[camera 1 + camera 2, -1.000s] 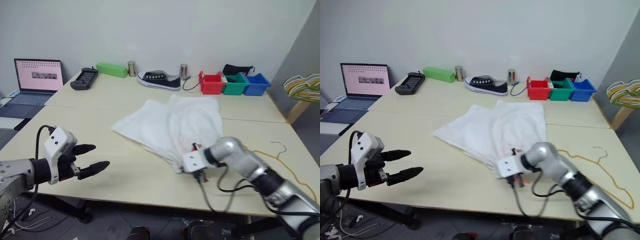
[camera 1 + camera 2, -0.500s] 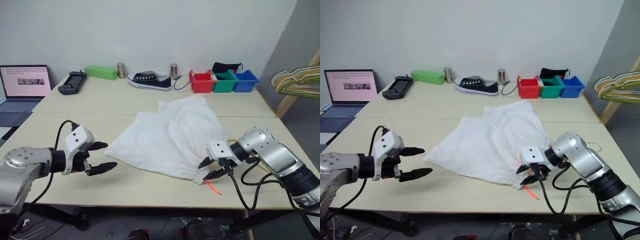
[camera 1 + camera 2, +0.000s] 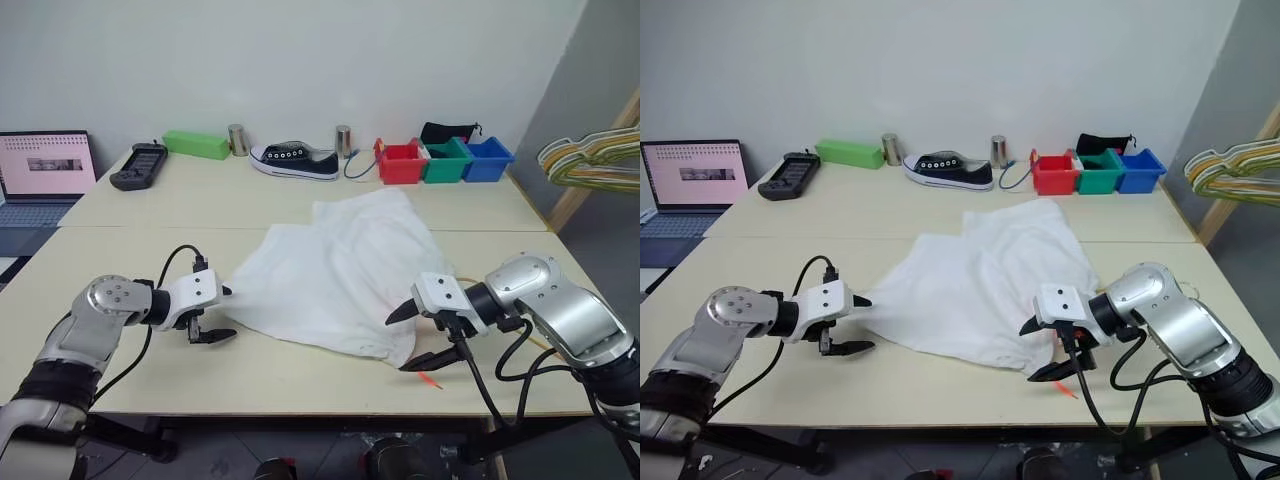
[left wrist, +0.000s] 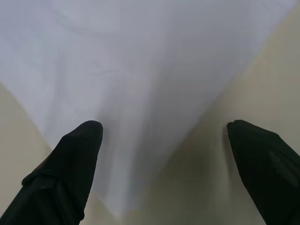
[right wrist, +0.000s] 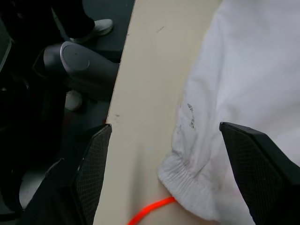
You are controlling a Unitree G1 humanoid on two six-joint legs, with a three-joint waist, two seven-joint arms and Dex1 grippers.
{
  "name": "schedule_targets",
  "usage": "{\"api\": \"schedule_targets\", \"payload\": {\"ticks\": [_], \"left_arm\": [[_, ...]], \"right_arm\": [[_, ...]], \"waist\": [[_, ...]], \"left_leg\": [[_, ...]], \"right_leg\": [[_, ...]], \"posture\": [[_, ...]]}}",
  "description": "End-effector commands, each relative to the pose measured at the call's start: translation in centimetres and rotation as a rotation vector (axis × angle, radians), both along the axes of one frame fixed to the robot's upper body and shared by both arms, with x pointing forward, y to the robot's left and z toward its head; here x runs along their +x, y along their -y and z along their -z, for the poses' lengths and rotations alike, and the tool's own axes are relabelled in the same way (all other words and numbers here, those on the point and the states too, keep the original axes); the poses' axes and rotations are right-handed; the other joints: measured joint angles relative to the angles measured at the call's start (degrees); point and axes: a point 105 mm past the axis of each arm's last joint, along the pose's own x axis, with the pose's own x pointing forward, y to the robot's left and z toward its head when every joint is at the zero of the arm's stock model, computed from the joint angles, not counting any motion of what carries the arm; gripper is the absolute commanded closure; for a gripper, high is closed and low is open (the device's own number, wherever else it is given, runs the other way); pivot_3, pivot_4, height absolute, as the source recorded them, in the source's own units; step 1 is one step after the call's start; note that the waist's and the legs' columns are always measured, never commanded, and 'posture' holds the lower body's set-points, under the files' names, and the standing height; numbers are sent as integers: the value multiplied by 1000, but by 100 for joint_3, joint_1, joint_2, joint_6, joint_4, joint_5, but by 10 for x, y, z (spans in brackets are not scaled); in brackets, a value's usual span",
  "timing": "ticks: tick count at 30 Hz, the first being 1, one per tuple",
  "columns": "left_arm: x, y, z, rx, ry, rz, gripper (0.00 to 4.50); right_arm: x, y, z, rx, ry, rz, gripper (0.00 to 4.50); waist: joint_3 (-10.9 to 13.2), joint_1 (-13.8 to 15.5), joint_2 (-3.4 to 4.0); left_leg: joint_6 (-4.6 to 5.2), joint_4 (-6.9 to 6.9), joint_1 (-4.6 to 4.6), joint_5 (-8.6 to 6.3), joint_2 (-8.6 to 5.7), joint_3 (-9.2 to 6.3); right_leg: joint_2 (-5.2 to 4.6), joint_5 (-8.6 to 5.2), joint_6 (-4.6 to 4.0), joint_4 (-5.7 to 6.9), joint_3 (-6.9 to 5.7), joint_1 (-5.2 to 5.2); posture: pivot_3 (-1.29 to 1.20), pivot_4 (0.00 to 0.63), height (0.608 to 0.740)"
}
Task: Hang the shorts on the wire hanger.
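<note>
White fabric shorts [image 3: 345, 270] with a gathered elastic waistband lie spread flat across the middle of a pale wooden table [image 3: 150, 215], their neon orange-red drawstring [image 5: 150, 209] trailing off the near right corner toward the table's front edge. The right gripper [image 3: 412, 337] hangs just above that waistband corner with its two black fingers spread wide and holding nothing, placed as though to let the cloth rest on the table. At the left, the left gripper [image 3: 855, 322] reaches in low with fingers parted and empty, one either side of the shorts' pointed left corner, apparently lined up to pinch it. A thin yellowish-tan wire hanger [image 3: 470, 278] shows as only a sliver at the shorts' right edge, behind the right arm; the shorts are not yet on it. Along the far edge sit a black canvas sneaker [image 3: 294, 160] and red, green and blue plastic bins [image 3: 445, 163].
</note>
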Motion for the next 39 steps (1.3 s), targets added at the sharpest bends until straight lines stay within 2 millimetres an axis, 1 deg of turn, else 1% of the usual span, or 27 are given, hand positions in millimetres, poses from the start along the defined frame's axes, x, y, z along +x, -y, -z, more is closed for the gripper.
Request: {"api": "schedule_targets", "payload": {"ticks": [1,2,6,7,8,9,10,11,12,14,17,18,20,21,24,28,30,33,34,36,39], "left_arm": [[12,-3,4,64,32,28,364],[12,-5,5,79,23,46,445],[17,-10,3,89,29,48,1340],[18,-11,2,89,31,49,1473],[17,-13,1,89,32,51,1755],[17,-14,1,89,32,53,1877],[15,-15,-1,84,31,55,2178],[14,-16,-1,81,30,56,2294],[11,-18,-3,76,29,60,2601],[6,-21,-5,68,24,67,2916],[-6,-22,-7,49,4,79,3680],[-12,-22,-8,41,-10,87,3903],[-34,-23,-8,33,-53,111,4299],[-42,-23,-8,32,-67,117,4440],[-72,-28,-4,48,-133,118,4440],[-97,-32,-3,48,-198,87,4440],[-113,-31,-1,46,-251,84,4440],[-133,-26,3,38,-321,84,4440],[-136,-24,3,33,-330,81,4440],[-132,-20,5,37,-300,57,4440],[-108,-14,-4,-6,-204,-9,4440]], "right_arm": [[0,-4,-13,33,50,14,563],[0,-3,-13,31,51,24,563],[4,0,-13,27,66,56,563],[4,0,-13,27,68,58,563],[5,0,-13,29,70,60,563],[5,-1,-13,30,71,62,563],[6,-1,-13,30,73,65,563],[7,-1,-13,31,75,67,563],[8,-1,-13,31,77,71,563],[12,-1,-13,30,82,81,563],[21,0,-11,28,98,109,563],[25,0,-11,25,106,118,563],[34,2,-11,22,124,144,563],[37,2,-11,21,129,151,563],[56,6,-10,8,174,225,563],[80,17,-7,-11,197,344,563],[92,20,-12,28,157,428,563],[106,24,-19,89,50,552,563],[110,26,-18,92,31,581,563],[120,32,-15,92,-14,668,563],[134,41,-7,95,-98,815,563]], "waist": [[-1,-40,2],[-2,-72,4],[-5,-185,9],[-5,-220,9],[-5,-255,9],[-6,-287,9],[-6,-319,9],[-6,-360,10],[-6,-377,10],[-6,-407,9],[-6,-457,10],[-6,-492,10],[-6,-566,10],[-7,-584,10],[-6,-603,10],[-6,-551,14],[-6,-523,12],[0,-510,22],[2,-513,25],[4,-486,28],[6,-388,31]], "left_leg": [[0,0,0,0,0,-1],[0,0,0,0,0,-2],[0,0,4,0,0,-2],[1,0,4,1,0,-2],[3,0,4,2,0,-3],[3,0,5,2,0,-3],[4,0,5,3,0,-3],[5,0,6,3,0,-3],[5,0,6,3,0,-4],[5,0,5,3,0,-4],[5,0,3,3,0,-4],[5,-1,3,3,0,-3],[5,-5,2,3,1,-2],[5,-11,3,3,5,3],[5,-17,2,3,5,4],[6,-17,6,3,5,3],[6,-16,9,3,6,3],[6,-15,12,3,4,2],[6,-15,13,3,3,3],[7,-15,13,3,0,3],[8,-16,13,4,1,1]], "right_leg": [[0,0,0,1,-1,0],[0,0,1,2,-2,0],[0,3,6,3,0,3],[0,4,8,4,0,4],[0,5,10,4,0,4],[0,6,12,4,0,4],[0,6,12,5,1,5],[-1,7,13,5,0,7],[-2,7,13,5,-1,9],[-3,7,14,5,0,9],[-3,7,13,5,2,5],[-3,6,12,5,2,4],[-3,5,10,5,5,1],[-4,4,8,6,14,-6],[-6,1,2,12,13,-10],[-7,-3,-1,18,13,-10],[-8,-3,-1,19,11,-8],[-9,-3,-2,26,12,-6],[-10,-5,-5,27,14,-6],[-10,-5,-6,28,13,-6],[-9,-6,-7,29,8,-7]], "posture": [[-233,34,740],[-233,34,740],[-244,33,740],[-244,33,740],[-244,33,740],[-242,31,740],[-242,31,740],[-236,28,740],[-236,28,740],[-227,24,740],[-216,21,740],[-207,18,740],[-194,17,740],[-194,17,740],[-172,14,740],[-155,14,740],[-146,14,740],[-142,15,740],[-140,15,740],[-140,17,740],[-142,19,740]]}}
